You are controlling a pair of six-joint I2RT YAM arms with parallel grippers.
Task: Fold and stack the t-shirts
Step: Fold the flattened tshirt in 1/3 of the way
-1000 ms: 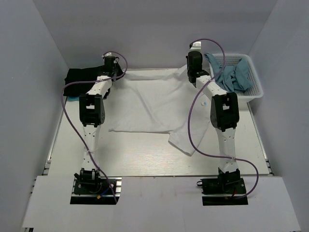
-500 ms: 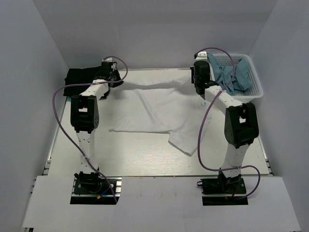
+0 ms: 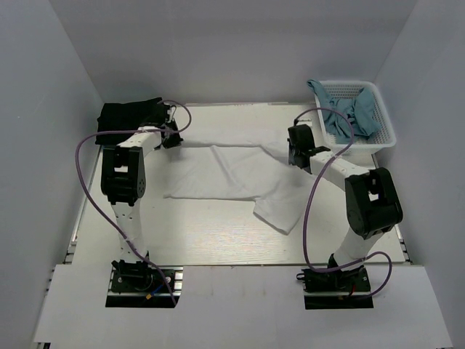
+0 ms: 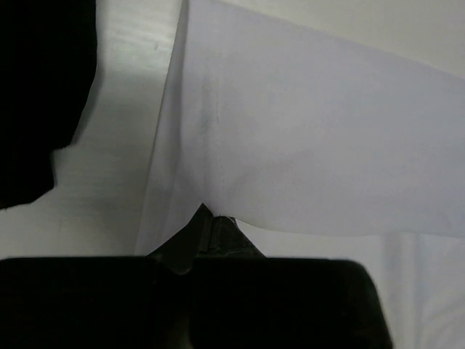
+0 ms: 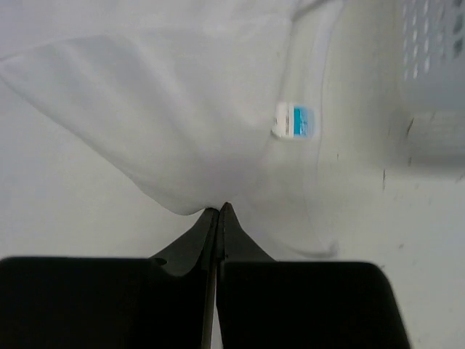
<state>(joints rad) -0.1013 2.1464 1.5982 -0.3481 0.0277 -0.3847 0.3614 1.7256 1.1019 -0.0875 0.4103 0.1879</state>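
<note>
- Your tabletop (image 3: pixel 218 233) carries 2 t-shirts and 1 basket.
- The white t-shirt (image 3: pixel 232 171) lies spread across the middle, with its far edge drawn up into a fold.
- The basket (image 3: pixel 385 137) stands at the far right corner and holds blue cloth (image 3: pixel 352 113).
- The black t-shirt (image 3: pixel 127 113) sits folded at the far left corner.
- Your left gripper (image 4: pixel 205 216) is clenched on the white t-shirt's far left edge.
- Your right gripper (image 5: pixel 220 211) is clenched on its far right edge, near the label.
</note>
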